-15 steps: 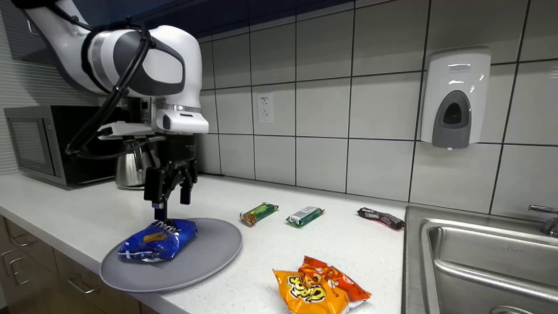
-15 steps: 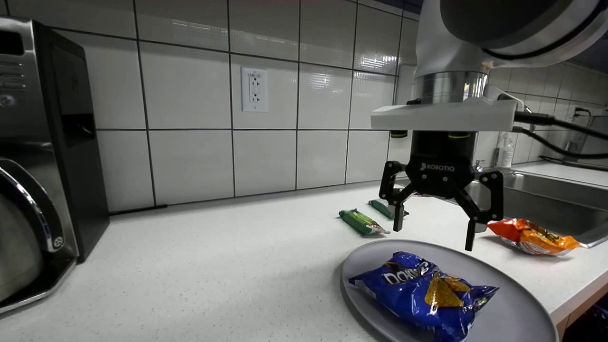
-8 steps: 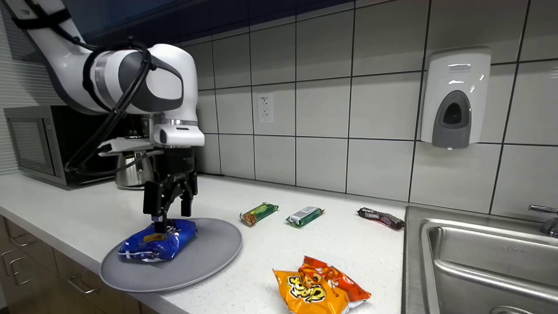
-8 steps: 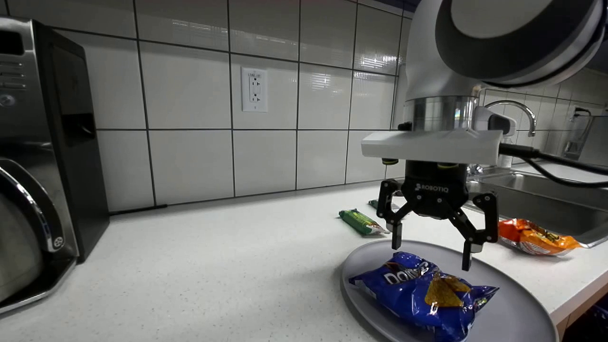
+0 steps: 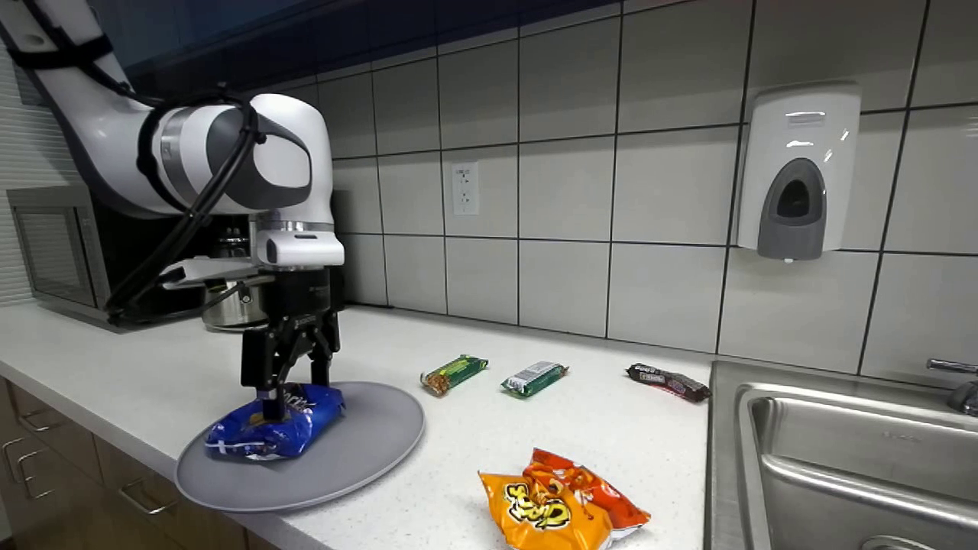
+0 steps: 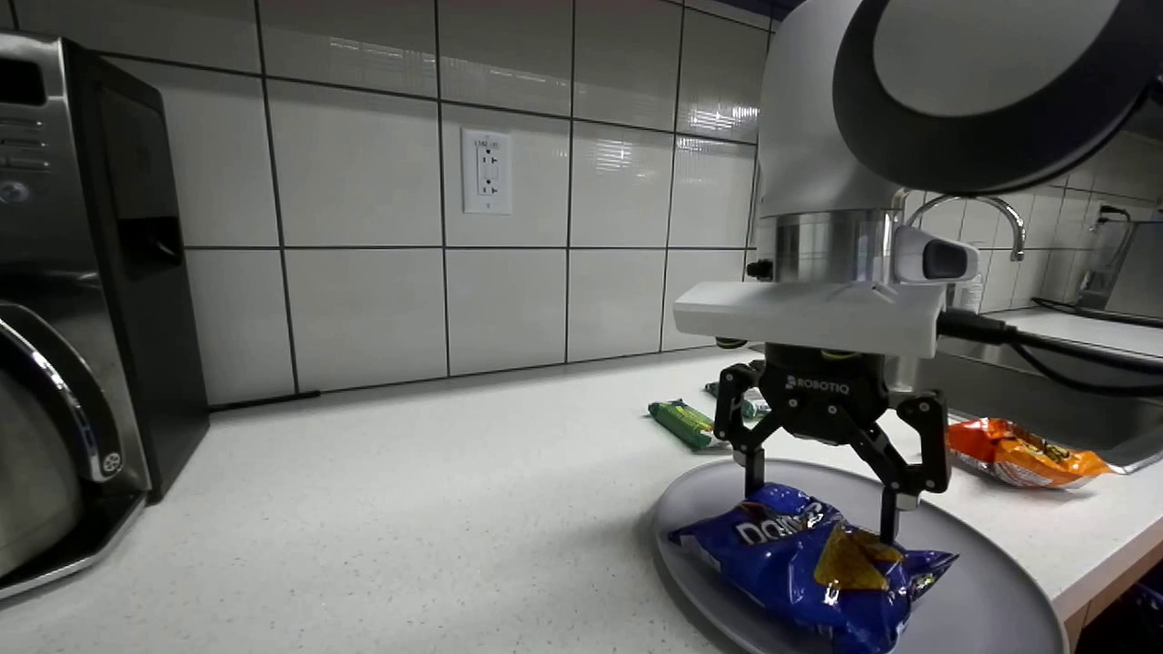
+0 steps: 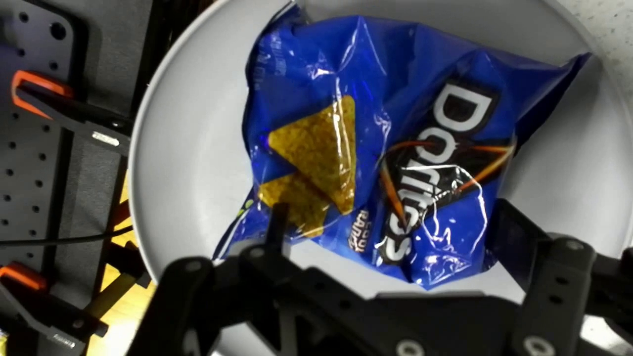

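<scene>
The gripper stands wide open and holds nothing. Its fingers appear to bracket the blue chip bag, which lies on the grey plate; contact between fingers and bag cannot be confirmed. In this inspector's judgement, sound practice is to bracket the bag's bulk rather than its crimped edge, avoid pressing the plate, and close gently, since the bag looks slick and crushable.

Doritos bag on plate; from the latter, in an exterior view: carafe at 11 o'clock, nearest snack bar at 2, second bag and sink at 3
</scene>
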You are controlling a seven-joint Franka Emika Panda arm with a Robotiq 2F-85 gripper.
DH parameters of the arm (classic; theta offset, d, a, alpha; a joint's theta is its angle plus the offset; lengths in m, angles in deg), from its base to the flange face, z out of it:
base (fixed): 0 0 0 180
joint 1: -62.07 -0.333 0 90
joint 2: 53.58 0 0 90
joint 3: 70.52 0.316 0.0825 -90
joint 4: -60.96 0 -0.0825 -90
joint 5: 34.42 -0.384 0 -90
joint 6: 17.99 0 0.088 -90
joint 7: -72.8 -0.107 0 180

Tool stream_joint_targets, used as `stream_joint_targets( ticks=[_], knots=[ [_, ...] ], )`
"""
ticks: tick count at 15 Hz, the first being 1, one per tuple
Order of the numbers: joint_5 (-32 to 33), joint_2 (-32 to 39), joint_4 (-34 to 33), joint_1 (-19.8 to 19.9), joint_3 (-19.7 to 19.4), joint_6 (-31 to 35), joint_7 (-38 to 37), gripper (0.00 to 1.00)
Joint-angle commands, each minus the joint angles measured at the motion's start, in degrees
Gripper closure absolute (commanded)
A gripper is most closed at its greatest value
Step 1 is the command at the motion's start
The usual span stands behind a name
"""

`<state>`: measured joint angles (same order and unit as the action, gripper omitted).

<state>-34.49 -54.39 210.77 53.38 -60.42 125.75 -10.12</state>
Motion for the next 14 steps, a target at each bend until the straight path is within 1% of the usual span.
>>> stream_joint_targets(
  ticks=[1, 14],
  knots=[
    [1.41, -1.87, 1.1, -0.89, 0.47, 0.14, -3.64, 0.0],
    [0.37, -2.58, 0.83, -2.14, 1.05, -0.13, -3.83, 0.0]
  ],
)
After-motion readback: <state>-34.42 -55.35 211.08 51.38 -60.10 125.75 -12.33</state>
